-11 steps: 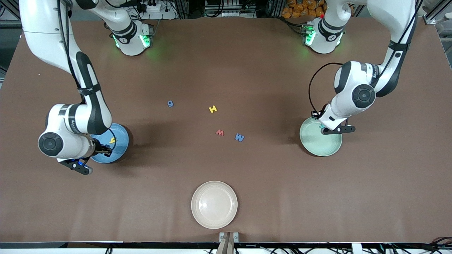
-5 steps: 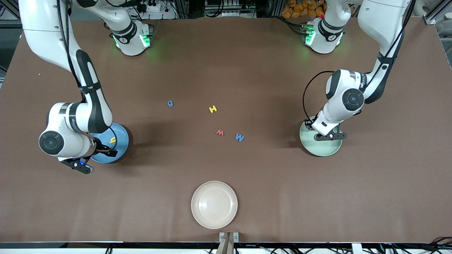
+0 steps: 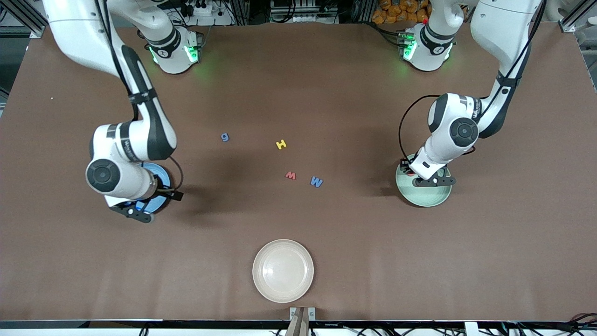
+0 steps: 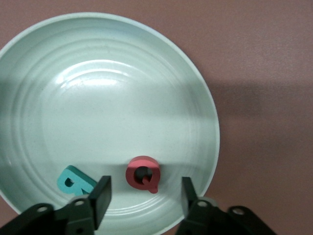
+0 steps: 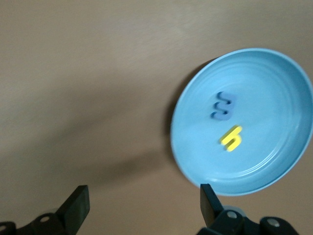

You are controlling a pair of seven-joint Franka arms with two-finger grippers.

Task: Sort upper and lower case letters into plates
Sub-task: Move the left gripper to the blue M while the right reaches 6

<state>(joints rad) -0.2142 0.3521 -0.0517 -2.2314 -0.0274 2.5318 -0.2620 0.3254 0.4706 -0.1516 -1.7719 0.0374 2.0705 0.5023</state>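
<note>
The pale mint green plate (image 4: 110, 54) (image 3: 430, 194) holds a red Q (image 4: 143, 174) and a teal letter (image 4: 74, 180). My left gripper (image 4: 144, 196) (image 3: 412, 171) hangs low over this plate, open, with the red Q lying loose just ahead of its fingers. The light blue plate (image 5: 274, 78) (image 3: 162, 179) holds a dark blue m-shaped letter (image 5: 223, 106) and a yellow h (image 5: 232, 137). My right gripper (image 5: 143, 203) (image 3: 169, 192) is open wide and empty over the bare table at that plate's edge. On the table lie a blue g (image 3: 225, 137), a yellow H (image 3: 281, 144), a red M (image 3: 290, 175) and a blue W (image 3: 316, 181).
A cream-beige plate (image 3: 283, 270) sits empty near the front edge. The brown table (image 3: 298, 84) spreads between the arm bases. The right arm's wrist covers most of the light blue plate in the front view.
My left gripper has moved farther in over the mint plate and opened; the red Q now lies loose on it. My right arm has swung off the blue plate toward the table's middle.
</note>
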